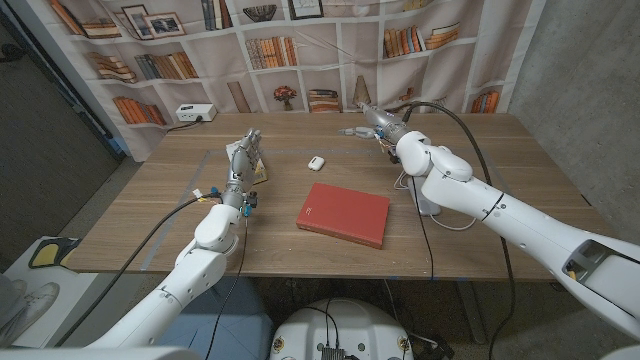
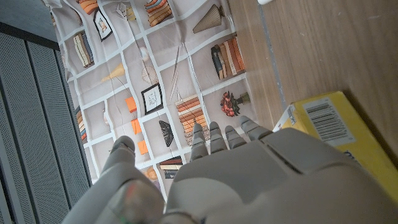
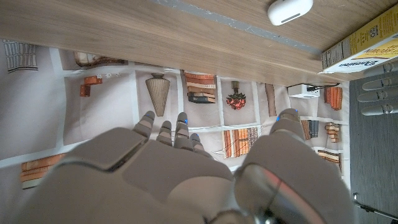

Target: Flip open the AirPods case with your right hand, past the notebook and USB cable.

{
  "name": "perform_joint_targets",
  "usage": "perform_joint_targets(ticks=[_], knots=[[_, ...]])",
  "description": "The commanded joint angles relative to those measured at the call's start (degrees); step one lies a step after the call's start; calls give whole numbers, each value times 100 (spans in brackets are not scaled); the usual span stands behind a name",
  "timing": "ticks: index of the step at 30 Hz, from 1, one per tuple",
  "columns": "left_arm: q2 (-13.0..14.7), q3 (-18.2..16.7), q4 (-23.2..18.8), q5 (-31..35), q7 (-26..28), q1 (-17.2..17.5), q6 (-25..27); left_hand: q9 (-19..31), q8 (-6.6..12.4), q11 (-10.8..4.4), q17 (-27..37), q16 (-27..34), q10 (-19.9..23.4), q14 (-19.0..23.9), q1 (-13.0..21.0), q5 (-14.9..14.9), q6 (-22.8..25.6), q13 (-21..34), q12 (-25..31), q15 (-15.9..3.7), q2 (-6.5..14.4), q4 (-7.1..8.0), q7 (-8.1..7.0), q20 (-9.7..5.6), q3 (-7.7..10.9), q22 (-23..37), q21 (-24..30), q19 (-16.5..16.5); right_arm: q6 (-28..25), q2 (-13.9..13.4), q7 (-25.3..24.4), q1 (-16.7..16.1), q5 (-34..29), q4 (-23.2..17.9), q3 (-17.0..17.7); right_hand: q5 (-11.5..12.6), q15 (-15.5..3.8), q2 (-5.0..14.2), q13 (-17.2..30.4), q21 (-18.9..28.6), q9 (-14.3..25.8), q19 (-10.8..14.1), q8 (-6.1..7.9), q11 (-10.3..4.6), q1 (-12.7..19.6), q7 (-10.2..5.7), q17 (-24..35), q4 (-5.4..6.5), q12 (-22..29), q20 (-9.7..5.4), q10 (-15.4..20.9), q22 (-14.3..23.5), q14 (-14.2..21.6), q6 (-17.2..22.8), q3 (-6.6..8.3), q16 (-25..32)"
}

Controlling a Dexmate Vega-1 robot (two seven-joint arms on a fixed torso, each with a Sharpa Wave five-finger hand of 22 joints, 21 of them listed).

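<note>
The small white AirPods case (image 1: 316,162) lies shut on the table beyond the red notebook (image 1: 342,215); it also appears in the right wrist view (image 3: 289,10). My right hand (image 1: 375,122) hovers over the table's far side, to the right of the case and apart from it. Its fingers (image 3: 165,134) are spread and hold nothing. A white cable (image 1: 440,222) loops on the table under my right forearm. My left hand (image 1: 243,158) hovers level beside a yellow box (image 1: 259,170), fingers (image 2: 214,134) extended and empty.
The yellow box (image 3: 364,43) sits left of the case, with my left hand's fingers (image 3: 379,87) by it. A bookshelf-print backdrop (image 1: 300,50) hangs behind the table. A white power strip (image 1: 195,113) lies at the far left corner.
</note>
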Motion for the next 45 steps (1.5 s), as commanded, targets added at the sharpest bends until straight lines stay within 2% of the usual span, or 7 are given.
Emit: perform_joint_targets(ticks=[1, 6, 22, 29, 36, 41, 45], knots=[[6, -41, -60, 48, 59, 85, -95, 7, 16, 7, 12, 33, 47, 22, -7, 39, 21, 6, 18, -8, 42, -12, 16, -2, -7, 14, 36, 31, -111, 123, 156, 172, -174, 79, -203, -4, 50, 17, 11, -13, 30, -25, 11, -1, -23, -72, 25, -5, 32, 17, 30, 19, -455, -1037, -9, 32], [10, -56, -98, 79, 98, 136, -117, 7, 16, 16, 11, 34, 59, 29, -2, 40, 22, 6, 23, 6, 48, -14, 19, 1, -6, 14, 36, 35, 147, 184, -168, 95, -192, 188, -170, -8, -8, 36, 42, 26, 32, 36, 99, -86, 21, -99, 22, -22, 114, 3, 292, 22, -268, -902, 14, 108], [-131, -24, 71, 77, 50, 120, -311, 8, 74, 39, 15, 30, 70, 23, -32, 40, 208, 5, 26, 2, 27, -8, 49, 14, -38, 16, 36, 53, 31, 306, 185, 323, -496, 260, -422, -10, -15, 43, 68, 39, 30, 84, 146, -215, 77, -117, 15, -44, 120, 12, 385, 22, -188, -789, 38, 135], [-280, -29, 197, 173, 134, 120, -575, 4, 141, 71, 26, 73, 302, 160, -181, 74, 549, 5, 107, -24, 57, 80, 396, -123, -103, 17, 81, 219, -29, 359, 572, 486, -484, 338, -512, -12, -11, 47, 82, 37, 29, 92, 119, -208, 95, -104, 13, -48, 119, 18, 421, 22, -183, -854, 47, 133], [-399, -42, 173, 313, 386, 186, -639, 5, 159, 55, 28, 41, 385, 122, -288, 89, 722, 3, 125, -44, 17, 120, 162, -69, -174, 17, 49, 182, -35, 404, 585, 519, -549, 391, -561, -12, -10, 47, 87, 34, 29, 89, 122, -218, 95, -101, 12, -46, 116, 20, 428, 22, -182, -845, 47, 132], [-407, -25, 204, 318, 339, 181, -672, 10, 186, 45, 23, 56, 518, 185, -330, 106, 910, 1, 164, -63, 6, 131, 271, -63, -207, 15, 44, 195, -79, 451, 633, 567, -642, 390, -629, -13, -17, 49, 90, 33, 29, 89, 124, -222, 95, -92, 12, -44, 119, 20, 443, 22, -179, -842, 48, 132], [-436, -10, 225, 275, 308, 184, -678, 0, -129, 9, 17, 34, 493, 186, -313, 143, -45, 1, 107, -59, 81, 118, 309, -63, -208, 14, 34, 214, -71, 464, 641, 537, -571, 390, -578, -13, -21, 53, 95, 33, 29, 91, 122, -215, 100, -87, 11, -44, 117, 19, 451, 22, -177, -847, 51, 132]])
